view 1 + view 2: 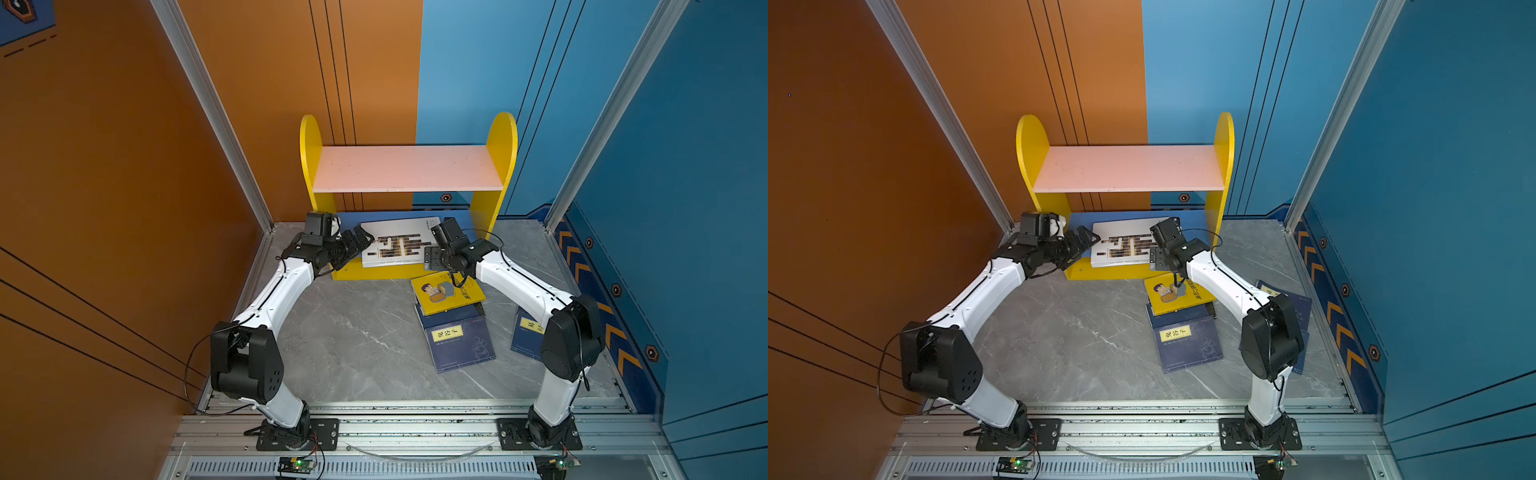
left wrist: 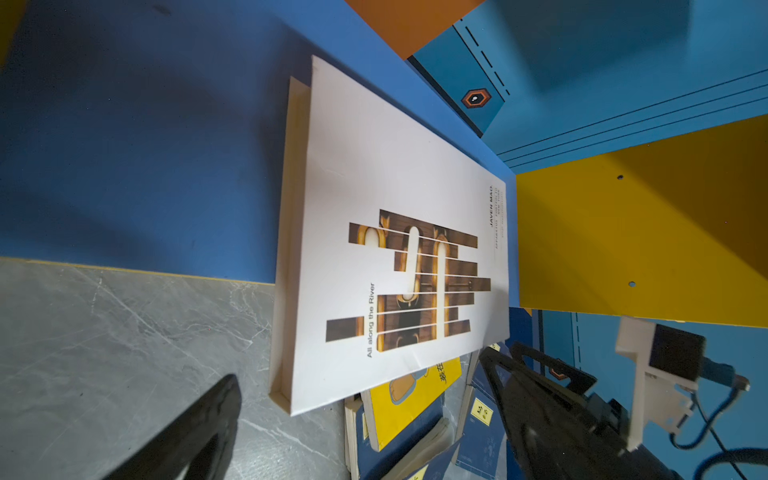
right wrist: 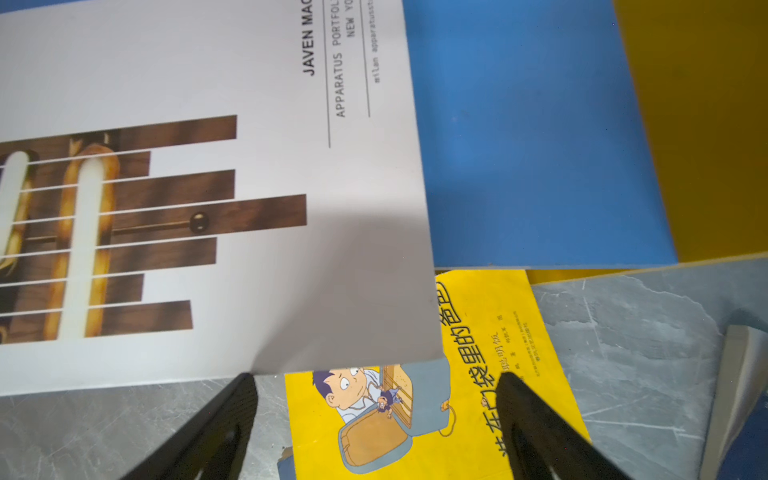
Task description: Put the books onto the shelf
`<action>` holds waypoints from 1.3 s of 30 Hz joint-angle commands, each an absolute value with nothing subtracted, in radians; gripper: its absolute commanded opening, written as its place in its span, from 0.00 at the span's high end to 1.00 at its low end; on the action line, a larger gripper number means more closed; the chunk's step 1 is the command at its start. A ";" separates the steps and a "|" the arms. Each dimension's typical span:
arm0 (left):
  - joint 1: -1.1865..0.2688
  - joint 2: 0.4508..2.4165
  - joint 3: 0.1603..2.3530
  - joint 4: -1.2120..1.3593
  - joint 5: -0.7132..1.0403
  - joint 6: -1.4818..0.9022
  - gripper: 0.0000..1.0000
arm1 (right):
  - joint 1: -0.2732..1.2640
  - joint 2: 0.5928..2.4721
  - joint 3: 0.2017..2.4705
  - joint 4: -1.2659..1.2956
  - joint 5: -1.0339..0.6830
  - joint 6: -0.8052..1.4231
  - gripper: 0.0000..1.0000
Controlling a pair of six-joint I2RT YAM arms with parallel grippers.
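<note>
The shelf (image 1: 407, 168) stands at the back. A large white book (image 1: 399, 243) (image 2: 395, 187) lies flat on its blue lower board (image 3: 519, 145), overhanging the front edge. My left gripper (image 1: 365, 241) (image 2: 359, 368) is open at the book's left side. My right gripper (image 1: 432, 259) (image 3: 376, 378) is open at the book's front right corner, holding nothing. It hangs over a yellow cartoon book (image 1: 446, 291) (image 3: 478, 374) that tops a navy book (image 1: 459, 340). Another navy book (image 1: 528, 332) is partly hidden behind the right arm.
Yellow side panels (image 1: 500, 166) bound the shelf on both sides, and the pink upper board sits above the white book. Aluminium posts (image 1: 216, 120) and orange and blue walls enclose the grey marble table (image 1: 353, 340). A metal rail (image 1: 415, 428) runs along the front.
</note>
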State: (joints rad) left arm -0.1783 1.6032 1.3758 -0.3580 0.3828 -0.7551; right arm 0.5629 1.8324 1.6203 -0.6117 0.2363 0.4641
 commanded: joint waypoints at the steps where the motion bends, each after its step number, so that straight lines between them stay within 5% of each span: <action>1: -0.199 1.618 1.406 -0.369 0.333 -0.738 0.01 | 0.564 1.793 1.609 -0.559 0.182 0.452 0.06; 16: -0.218 1.559 1.351 -0.411 0.211 -0.715 0.01 | 0.525 1.848 1.644 -0.507 0.097 0.488 0.06; 39: 0.027 1.320 1.124 -0.543 0.227 -0.519 0.02 | 0.591 2.067 1.882 -0.451 -0.042 0.584 0.10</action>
